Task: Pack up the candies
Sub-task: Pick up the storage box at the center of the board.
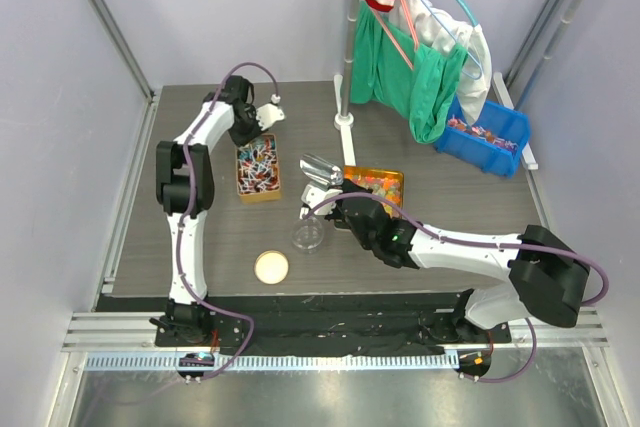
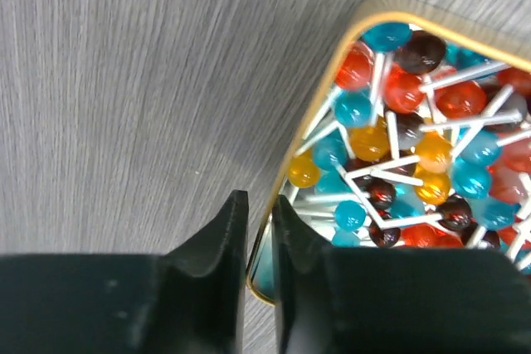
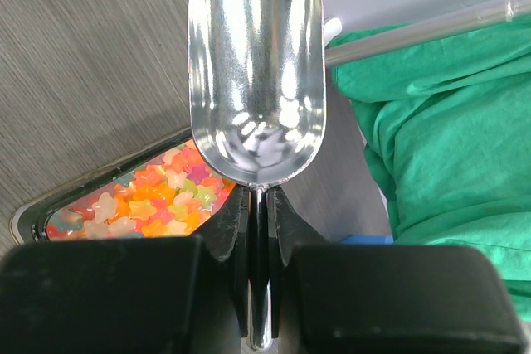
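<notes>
Small red, blue and white wrapped candies (image 1: 476,132) lie in a blue bin (image 1: 505,113) at the back right, away from both grippers. My left gripper (image 1: 262,127) is shut on the far rim of a gold tin (image 1: 257,195); in the left wrist view the fingers (image 2: 259,201) pinch the tin's wall (image 2: 303,143). The tin holds round lollipops (image 2: 415,130) on white sticks. My right gripper (image 1: 343,199) is shut on the handle of an empty metal scoop (image 3: 255,64), held above a tray of jelly pieces (image 3: 141,201).
A clear open jar (image 1: 308,237) and its round lid (image 1: 271,267) sit on the table between the arms. A stand's pole (image 1: 347,47) rises at the back with green cloth (image 1: 420,77) and hangers over the bin.
</notes>
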Available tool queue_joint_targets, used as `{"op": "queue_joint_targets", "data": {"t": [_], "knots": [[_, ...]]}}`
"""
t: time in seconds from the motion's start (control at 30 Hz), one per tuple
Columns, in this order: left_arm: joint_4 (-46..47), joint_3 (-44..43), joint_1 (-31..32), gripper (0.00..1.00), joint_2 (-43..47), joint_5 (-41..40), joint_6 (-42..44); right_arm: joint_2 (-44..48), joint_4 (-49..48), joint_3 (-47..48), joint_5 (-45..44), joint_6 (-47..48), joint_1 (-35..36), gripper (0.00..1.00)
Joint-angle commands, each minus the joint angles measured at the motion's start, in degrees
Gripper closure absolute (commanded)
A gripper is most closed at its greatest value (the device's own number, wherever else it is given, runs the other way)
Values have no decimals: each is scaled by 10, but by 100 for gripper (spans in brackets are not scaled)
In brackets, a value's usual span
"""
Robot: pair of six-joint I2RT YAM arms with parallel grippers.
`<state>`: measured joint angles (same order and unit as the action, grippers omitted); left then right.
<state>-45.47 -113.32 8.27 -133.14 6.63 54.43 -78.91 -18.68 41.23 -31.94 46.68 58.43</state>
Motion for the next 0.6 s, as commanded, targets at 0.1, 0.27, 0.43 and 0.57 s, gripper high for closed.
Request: {"op": "queue_joint_targets", "data": {"t": [0.1,0.27,0.43,0.57], "knots": [[14,41,-3,100,36,-51,-55,7,-39,2,-8,0,4,99],[26,142,-3,100,104,-63,-129,17,-35,3,-3,-4,5,99],[79,236,-4,100,148,-107,-185,25,-31,3,0,-7,9,99],[84,250,-7,96,133,-135,-224,30,-29,3,-1,-8,10,99]]}}
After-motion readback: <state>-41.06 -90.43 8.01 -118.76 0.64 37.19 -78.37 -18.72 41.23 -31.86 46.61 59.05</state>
